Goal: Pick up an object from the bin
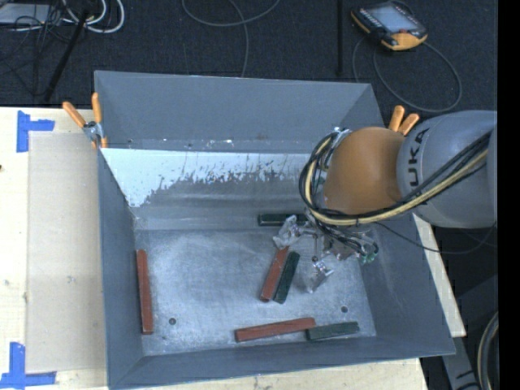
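Fingers look spread and empty, gripper sitting right of centre in the bin, at the far end of a red bar and dark bar lying side by side.

Contents of the grey bin: three reddish-brown bars, at left, centre and front; three dark bars, at back, centre and front.

Right end of the rearmost dark bar, behind the arm's cables and orange cover.
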{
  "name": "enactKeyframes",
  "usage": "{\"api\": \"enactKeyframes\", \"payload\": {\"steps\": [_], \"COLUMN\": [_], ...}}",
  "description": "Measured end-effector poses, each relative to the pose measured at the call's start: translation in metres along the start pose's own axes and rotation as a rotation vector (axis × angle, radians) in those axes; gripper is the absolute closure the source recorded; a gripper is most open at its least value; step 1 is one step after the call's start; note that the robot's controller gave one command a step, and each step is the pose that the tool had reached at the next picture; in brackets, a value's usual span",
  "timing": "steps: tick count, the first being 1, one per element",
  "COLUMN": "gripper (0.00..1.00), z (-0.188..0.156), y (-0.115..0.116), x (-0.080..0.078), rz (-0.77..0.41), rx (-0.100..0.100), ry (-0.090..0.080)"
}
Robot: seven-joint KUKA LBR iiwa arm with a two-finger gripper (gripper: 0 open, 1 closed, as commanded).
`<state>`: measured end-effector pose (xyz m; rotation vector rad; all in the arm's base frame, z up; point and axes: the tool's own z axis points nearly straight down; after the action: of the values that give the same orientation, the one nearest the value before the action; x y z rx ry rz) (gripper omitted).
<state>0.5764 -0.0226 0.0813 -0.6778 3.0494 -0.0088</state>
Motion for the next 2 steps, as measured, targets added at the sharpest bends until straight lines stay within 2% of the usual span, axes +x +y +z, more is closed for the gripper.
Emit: {"api": "enactKeyframes", "payload": {"steps": [1,2], "gripper": [0.0,0.0], "z": [0.0,0.001], "y": [-0.006,-0.03], "x": [0.003,0.01], "rz": [0.016,0.015], "rx": [-0.007,-0.007], "ry": [-0.008,-0.004]}}
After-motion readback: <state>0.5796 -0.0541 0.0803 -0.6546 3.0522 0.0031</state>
